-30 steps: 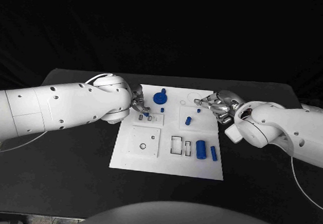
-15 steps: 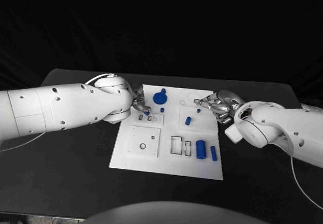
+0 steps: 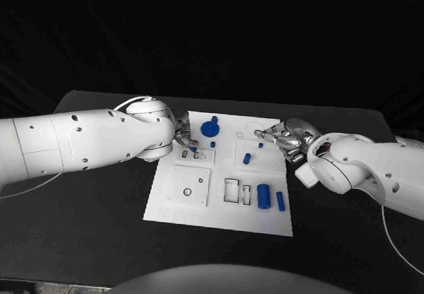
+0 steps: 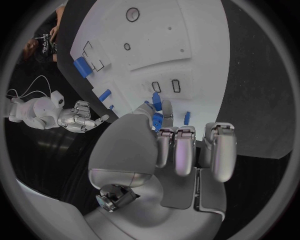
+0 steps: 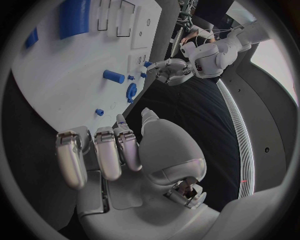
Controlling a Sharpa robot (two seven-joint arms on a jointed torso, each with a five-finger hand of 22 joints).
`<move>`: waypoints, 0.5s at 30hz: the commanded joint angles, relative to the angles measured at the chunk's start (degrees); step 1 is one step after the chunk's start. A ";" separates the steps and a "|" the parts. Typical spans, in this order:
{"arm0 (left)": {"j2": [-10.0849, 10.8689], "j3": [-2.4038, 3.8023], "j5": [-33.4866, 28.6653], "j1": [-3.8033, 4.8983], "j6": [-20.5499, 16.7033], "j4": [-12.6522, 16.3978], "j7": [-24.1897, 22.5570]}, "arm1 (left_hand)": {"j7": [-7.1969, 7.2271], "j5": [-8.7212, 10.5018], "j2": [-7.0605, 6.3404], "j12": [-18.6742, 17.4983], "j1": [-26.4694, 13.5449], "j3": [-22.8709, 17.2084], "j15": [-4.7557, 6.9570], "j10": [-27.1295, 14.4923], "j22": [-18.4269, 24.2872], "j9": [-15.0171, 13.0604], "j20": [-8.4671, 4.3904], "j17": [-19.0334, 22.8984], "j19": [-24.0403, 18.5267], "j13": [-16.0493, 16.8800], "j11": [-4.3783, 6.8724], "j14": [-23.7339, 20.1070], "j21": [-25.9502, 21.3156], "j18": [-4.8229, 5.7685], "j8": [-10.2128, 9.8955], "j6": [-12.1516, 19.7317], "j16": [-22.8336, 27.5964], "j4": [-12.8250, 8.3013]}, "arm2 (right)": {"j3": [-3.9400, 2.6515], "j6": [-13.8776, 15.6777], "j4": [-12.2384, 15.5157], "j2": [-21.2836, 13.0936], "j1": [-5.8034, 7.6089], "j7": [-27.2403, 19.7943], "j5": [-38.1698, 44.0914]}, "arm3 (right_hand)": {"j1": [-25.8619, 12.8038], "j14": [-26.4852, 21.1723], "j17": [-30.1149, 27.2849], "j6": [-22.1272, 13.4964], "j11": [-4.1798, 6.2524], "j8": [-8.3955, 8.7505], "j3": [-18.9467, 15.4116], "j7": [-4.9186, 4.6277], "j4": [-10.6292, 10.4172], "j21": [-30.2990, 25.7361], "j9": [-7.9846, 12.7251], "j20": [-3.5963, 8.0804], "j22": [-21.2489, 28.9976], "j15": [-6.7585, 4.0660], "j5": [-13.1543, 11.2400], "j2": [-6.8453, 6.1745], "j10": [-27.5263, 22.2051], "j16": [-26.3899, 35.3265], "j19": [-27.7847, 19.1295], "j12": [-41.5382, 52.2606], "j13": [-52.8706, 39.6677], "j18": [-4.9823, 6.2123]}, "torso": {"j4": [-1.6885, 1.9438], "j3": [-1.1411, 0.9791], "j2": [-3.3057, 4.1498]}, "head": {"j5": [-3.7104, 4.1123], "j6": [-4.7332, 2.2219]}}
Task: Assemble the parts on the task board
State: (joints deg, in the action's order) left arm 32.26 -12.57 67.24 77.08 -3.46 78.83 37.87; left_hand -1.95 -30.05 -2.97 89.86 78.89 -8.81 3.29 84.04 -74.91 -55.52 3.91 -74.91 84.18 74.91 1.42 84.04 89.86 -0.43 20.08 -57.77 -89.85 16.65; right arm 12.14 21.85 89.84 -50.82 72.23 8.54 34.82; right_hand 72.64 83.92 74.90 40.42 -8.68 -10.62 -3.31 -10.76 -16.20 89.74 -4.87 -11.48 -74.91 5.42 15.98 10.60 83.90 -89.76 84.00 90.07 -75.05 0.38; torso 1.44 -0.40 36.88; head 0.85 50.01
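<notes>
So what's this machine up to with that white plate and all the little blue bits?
It is fitting small blue parts into a white task board on a black table. The left hand pinches a small blue peg in its fingers, above two small slots near the board's far left corner. The right hand hovers at the board's right edge, holding nothing. A blue round part stands at the far side, and two blue bars lie loose nearer the robot.

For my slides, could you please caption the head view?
Left hand holds a small blue part over the task board; right hand hovers alongside.
</notes>
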 commanded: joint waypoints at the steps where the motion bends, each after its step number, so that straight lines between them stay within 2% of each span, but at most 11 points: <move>1: -0.27 0.01 0.13 0.00 1.64 -0.10 0.03 | 0.32 0.39 -0.15 0.14 -0.45 -0.32 0.20 5.96 -15.09 0.04 -0.33 -15.09 5.82 15.09 0.02 5.96 0.14 0.43 -0.15 -0.06 -0.15 0.09 | 0.00 -0.53 -0.01 0.01 -0.04 -0.46 0.29 | 0.75 6.08 15.10 -0.29 -0.35 -0.35 -0.21 -2.31 0.05 0.26 -0.07 -0.42 -15.09 0.31 0.23 0.02 6.10 -0.24 6.00 -0.07 -14.95 -0.38 | 0.02 0.02 0.02 | 0.02 -0.01; 15: -0.88 0.01 0.06 -0.19 1.75 -0.55 0.19 | 0.30 0.50 -0.30 0.14 -0.64 -0.31 0.19 5.96 -15.09 0.06 -0.32 -15.09 5.82 15.09 0.00 5.96 0.14 0.43 -0.23 0.03 -0.15 0.08 | 0.00 -0.53 0.00 0.07 -0.04 -0.46 0.29 | 0.75 6.08 15.10 -0.29 -0.35 -0.35 -0.21 -2.31 0.05 0.26 -0.07 -0.42 -15.09 0.31 0.23 0.02 6.10 -0.24 6.00 -0.07 -14.95 -0.38 | 0.05 -0.01 0.00 | 0.03 -0.01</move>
State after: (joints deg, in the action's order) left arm 31.54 -12.57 67.21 76.90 -2.58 78.24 37.91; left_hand -2.04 -29.76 -3.12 89.86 78.74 -8.81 3.29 84.04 -74.90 -55.40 3.91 -74.90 84.18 74.91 1.42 84.04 89.86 -0.43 20.03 -57.87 -89.85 16.65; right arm 12.14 21.85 89.84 -50.80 72.22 8.54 34.82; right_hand 72.64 83.92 74.95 40.42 -8.68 -10.62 -3.31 -10.76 -16.20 89.74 -4.86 -11.48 -74.95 5.42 15.97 10.60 83.89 -89.77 84.00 90.07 -75.06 0.38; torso 1.47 -0.39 36.88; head 0.87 50.01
